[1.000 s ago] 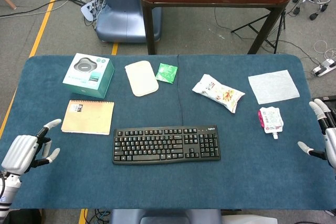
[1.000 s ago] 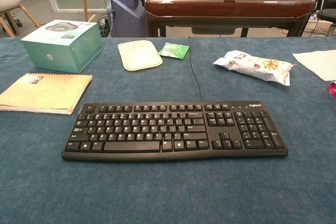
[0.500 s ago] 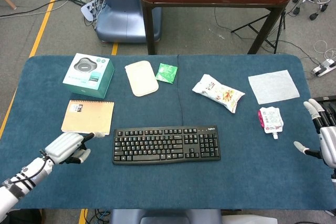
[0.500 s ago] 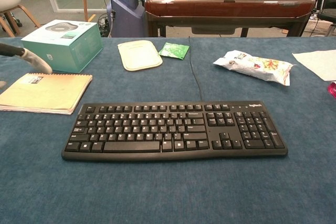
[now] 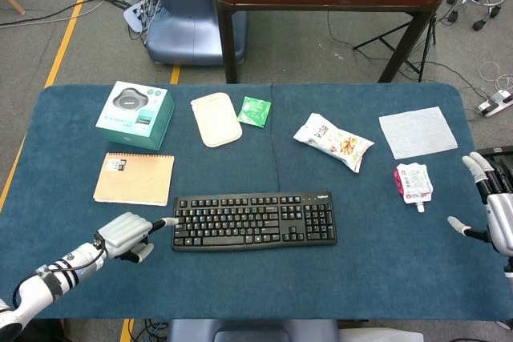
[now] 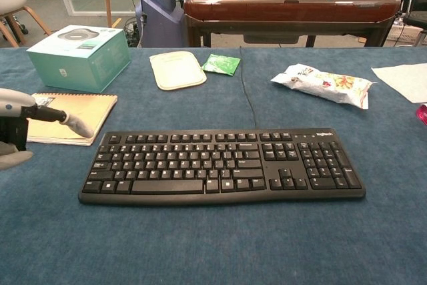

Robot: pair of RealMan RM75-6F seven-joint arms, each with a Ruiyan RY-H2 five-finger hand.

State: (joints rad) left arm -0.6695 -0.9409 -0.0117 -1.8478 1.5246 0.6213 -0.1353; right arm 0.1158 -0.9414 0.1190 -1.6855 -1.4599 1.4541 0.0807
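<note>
From my station I see one finger [image 5: 166,221] of my left hand [image 5: 128,232] stretched out straight, its tip just beside the left end of the black full-size plastic keyboard [image 5: 254,219]; I cannot tell whether it touches. The other fingers of that hand are curled under, holding nothing. In the chest view the same hand [image 6: 17,128] shows at the left edge, the pointing finger lying in front of the near corner of the tan spiral-bound notebook [image 6: 59,117], which lies just up and left of the keyboard.

My right hand [image 5: 498,206] sits well to the right of the keyboard at the table's edge, fingers spread apart and empty. Nearest it, between hand and keyboard, lies the small white and pink spouted pouch [image 5: 413,183].

The keyboard rests flat on the dark blue cloth-covered table [image 5: 240,278], near the front edge, roughly central. Behind it to the right lies a white crinkled snack bag [image 5: 333,141]; further right, a white square cloth [image 5: 418,131]. Behind the keyboard's left half are a cream rounded pad [image 5: 216,118] and a small green sachet [image 5: 254,110] beside it. Beyond the notebook stands a teal cardboard box [image 5: 135,114].
</note>
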